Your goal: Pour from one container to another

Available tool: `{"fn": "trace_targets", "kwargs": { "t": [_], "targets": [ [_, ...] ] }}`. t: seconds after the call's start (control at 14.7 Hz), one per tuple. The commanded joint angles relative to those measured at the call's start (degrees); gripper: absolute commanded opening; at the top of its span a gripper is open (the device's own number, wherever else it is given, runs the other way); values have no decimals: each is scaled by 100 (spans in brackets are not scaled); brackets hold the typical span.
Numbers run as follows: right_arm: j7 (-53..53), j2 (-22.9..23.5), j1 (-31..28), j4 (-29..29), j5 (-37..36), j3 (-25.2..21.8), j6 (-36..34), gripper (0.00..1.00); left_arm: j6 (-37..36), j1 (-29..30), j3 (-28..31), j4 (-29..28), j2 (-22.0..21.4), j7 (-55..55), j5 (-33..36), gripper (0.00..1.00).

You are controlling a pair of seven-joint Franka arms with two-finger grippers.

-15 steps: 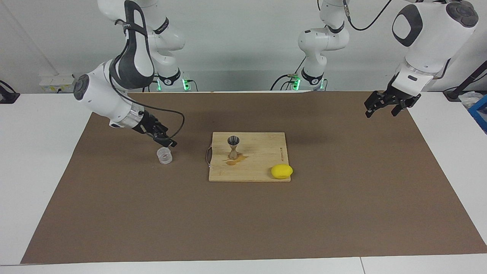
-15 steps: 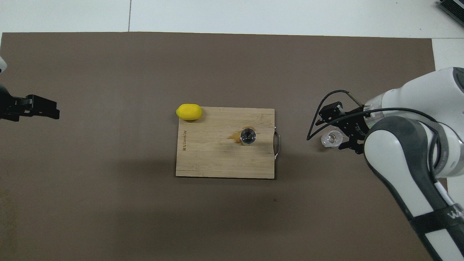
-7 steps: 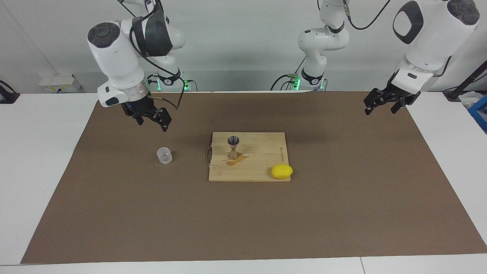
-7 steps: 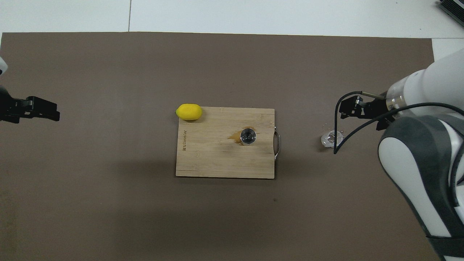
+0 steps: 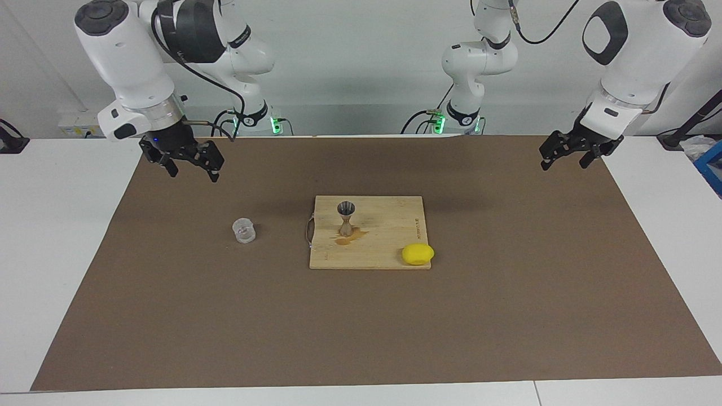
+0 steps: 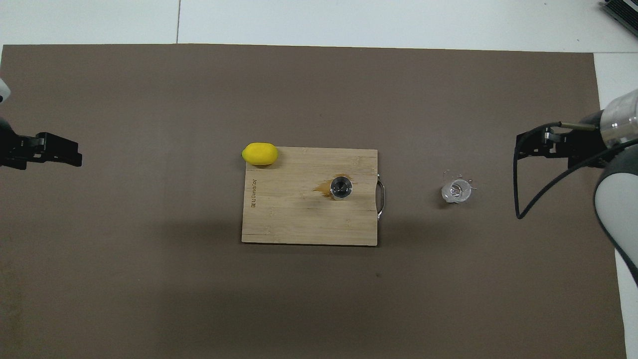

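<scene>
The clear glass tumbler [image 5: 244, 231] [image 6: 456, 192] stands upright on the brown mat, beside the board toward the right arm's end of the table. On the wooden cutting board [image 5: 389, 237] [image 6: 289, 219] the silver hourglass jigger [image 5: 346, 216] [image 6: 342, 186] stands upright, with a brown wet patch [image 5: 348, 239] at its foot. My right gripper [image 5: 193, 173] [image 6: 533, 149] hangs open and empty, raised over the mat well clear of the tumbler. My left gripper [image 5: 564, 164] [image 6: 75, 153] waits open and empty over the mat's edge at the left arm's end.
A yellow lemon [image 5: 418, 254] [image 6: 259, 153] lies at the board's corner that is farther from the robots, toward the left arm's end. The board has a metal handle [image 6: 381, 198] on the side facing the tumbler. The brown mat [image 5: 361, 327] covers most of the white table.
My right gripper has lifted away from the tumbler and swung up and out toward the right arm's end of the table. The tumbler stays standing where it was. The left arm has barely moved.
</scene>
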Motion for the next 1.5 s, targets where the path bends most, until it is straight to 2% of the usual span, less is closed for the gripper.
{"fn": "trace_targets", "kwargs": {
  "t": [0.0,0.2,0.82,1.43],
  "targets": [
    [-178,-231,-82,-1,-34,35,-332,100,-108,-65,39,57,-38,-58,120,100],
    [-362,-319,-21,-53,19,61,-650,100,-108,-65,48,57,-46,-58,120,100],
    [-372,-205,111,78,-60,114,-343,99,-91,-65,47,57,-64,-58,120,100],
    [-486,-240,111,17,-104,114,-343,100,-82,-56,39,48,-90,-58,120,100]
  ]
}}
